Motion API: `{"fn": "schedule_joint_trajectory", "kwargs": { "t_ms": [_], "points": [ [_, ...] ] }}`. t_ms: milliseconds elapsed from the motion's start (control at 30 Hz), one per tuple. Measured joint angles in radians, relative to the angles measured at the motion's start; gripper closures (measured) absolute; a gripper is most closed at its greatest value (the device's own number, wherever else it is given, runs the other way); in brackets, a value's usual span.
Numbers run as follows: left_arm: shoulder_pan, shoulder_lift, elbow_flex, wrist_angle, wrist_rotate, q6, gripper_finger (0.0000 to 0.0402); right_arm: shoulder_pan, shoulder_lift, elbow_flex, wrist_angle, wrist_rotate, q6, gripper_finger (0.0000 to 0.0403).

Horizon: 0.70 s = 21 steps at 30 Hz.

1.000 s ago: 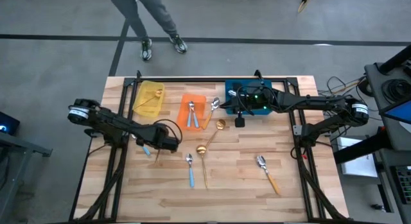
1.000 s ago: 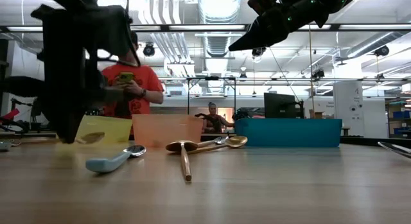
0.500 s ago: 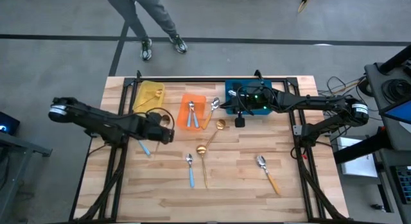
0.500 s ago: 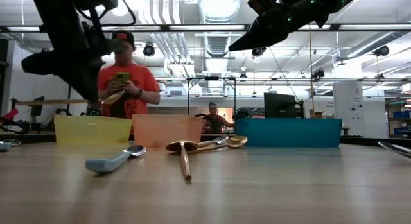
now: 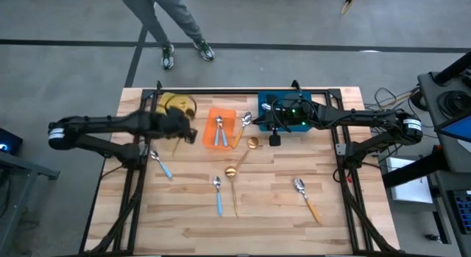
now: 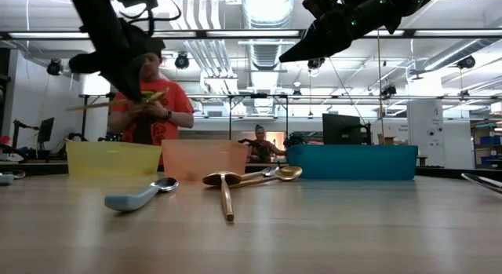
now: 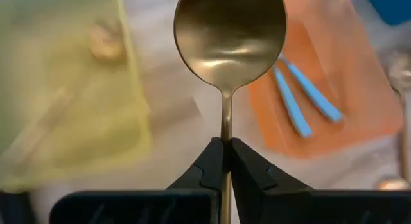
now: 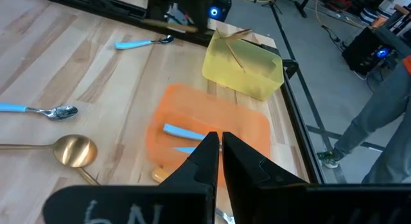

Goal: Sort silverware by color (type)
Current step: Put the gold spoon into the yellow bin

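Gold spoon (image 7: pixel 228 54), clamped by its handle in the closed left pincer (image 7: pixel 226 161), points bowl-forward.

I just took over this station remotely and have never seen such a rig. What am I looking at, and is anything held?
Two dark robot arms work over a wooden table. One camera looks straight down, one sits at table height, one rides on each wrist. The left claw is shut on a gold spoon, held near the yellow bin. The right claw is shut, holding nothing, near the blue bin. Blue-handled spoons lie in the orange bin. More spoons lie loose on the table.
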Motion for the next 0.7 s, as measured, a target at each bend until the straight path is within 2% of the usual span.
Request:
{"fn": "schedule_joint_trajectory", "kwargs": {
  "t_ms": [100, 233, 367, 500, 700],
  "points": [
    [0.121, 0.017, 0.082, -0.082, 0.008, 0.184, 0.0401, 0.000, 0.000, 0.000, 0.000, 0.000, 0.000, 0.0390],
    [0.329, 0.054, 0.170, -0.186, 0.104, 0.389, 0.0401, 0.000, 0.000, 0.000, 0.000, 0.000, 0.000, 0.0390],
    [0.494, 0.100, 0.199, -0.213, 0.206, 0.554, 0.0402, 0.000, 0.000, 0.000, 0.000, 0.000, 0.000, 0.0390],
    [0.588, 0.148, 0.199, -0.225, 0.241, 0.678, 0.0402, 0.000, 0.000, 0.000, 0.000, 0.000, -0.001, 0.0390],
    [0.642, 0.226, 0.199, -0.249, 0.249, 0.755, 0.0402, 0.000, 0.000, 0.000, 0.000, 0.000, -0.003, 0.0390]
  ]
}}
